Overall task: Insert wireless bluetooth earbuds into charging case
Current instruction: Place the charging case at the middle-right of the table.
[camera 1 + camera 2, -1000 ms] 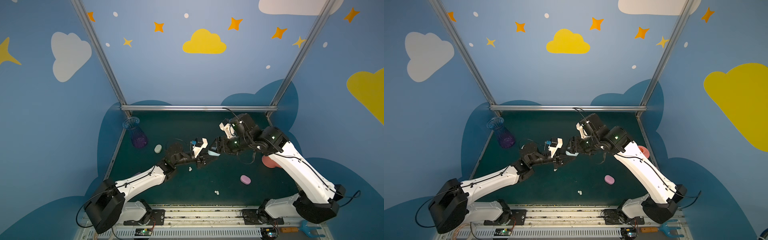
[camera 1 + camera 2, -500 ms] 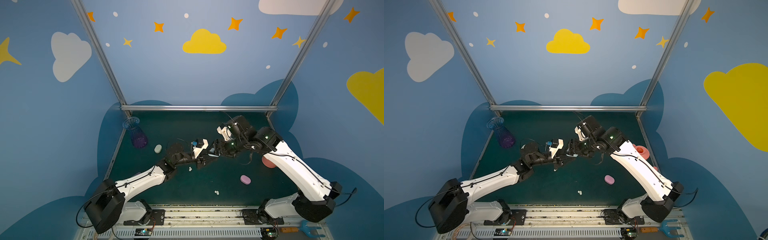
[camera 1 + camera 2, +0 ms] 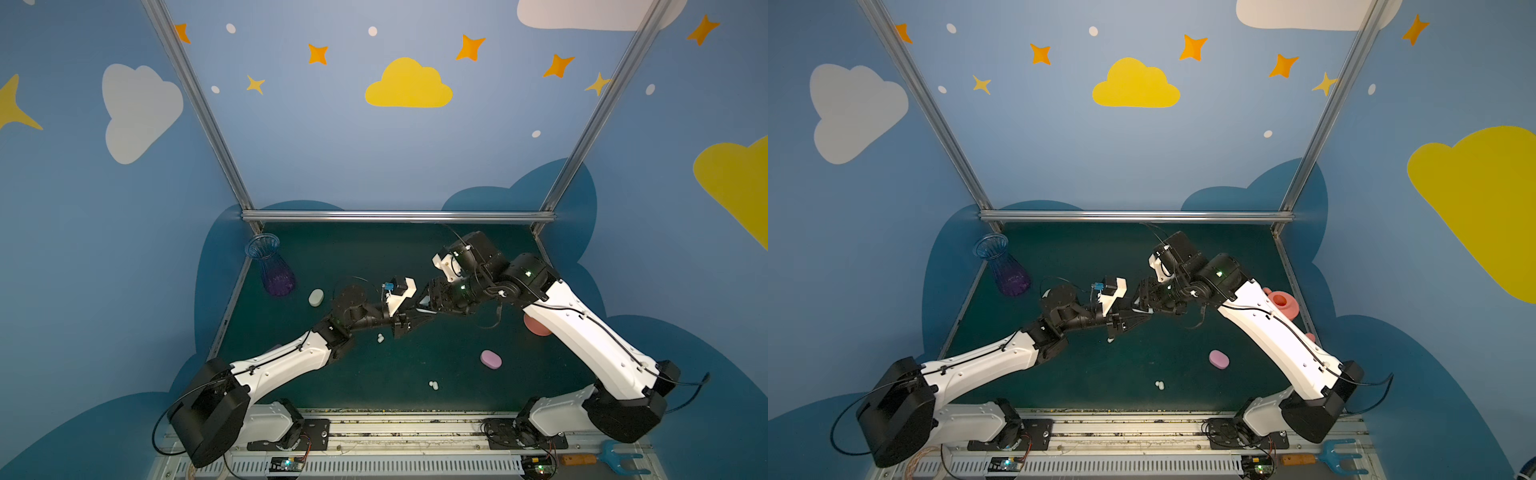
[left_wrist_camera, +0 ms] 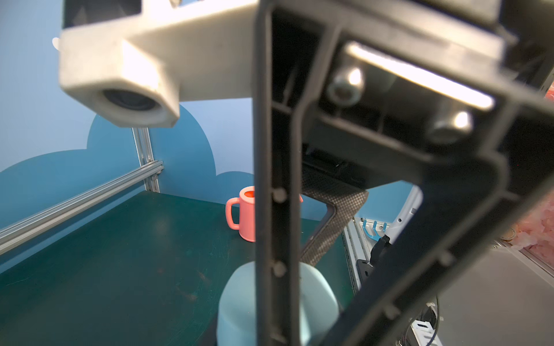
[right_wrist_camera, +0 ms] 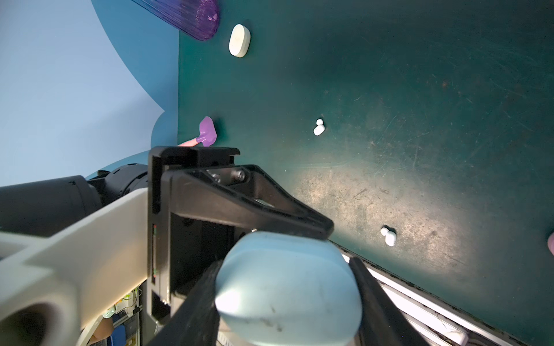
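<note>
A pale blue oval charging case [image 5: 287,278] hangs above the mat at mid-table, where my two grippers meet. My right gripper [image 5: 286,299] is shut on it, one black finger on each side. My left gripper [image 3: 415,314] holds the same case from the other side; its upper finger [image 5: 254,209] presses on the case's edge. In the left wrist view the case [image 4: 236,305] is partly hidden by a right finger. Two white earbuds lie on the mat: one [image 3: 380,338] under the left gripper, another [image 3: 434,385] near the front.
A lilac case [image 3: 491,359] lies front right and a whitish case [image 3: 316,297] at the left. A purple vase [image 3: 272,270] lies in the back left corner. A pink mug [image 3: 1281,302] stands by the right rail. A purple spatula [image 5: 207,131] is at the left edge.
My right gripper has moved left toward the left gripper and closed its fingers round the pale blue case. The left arm has stayed almost still.
</note>
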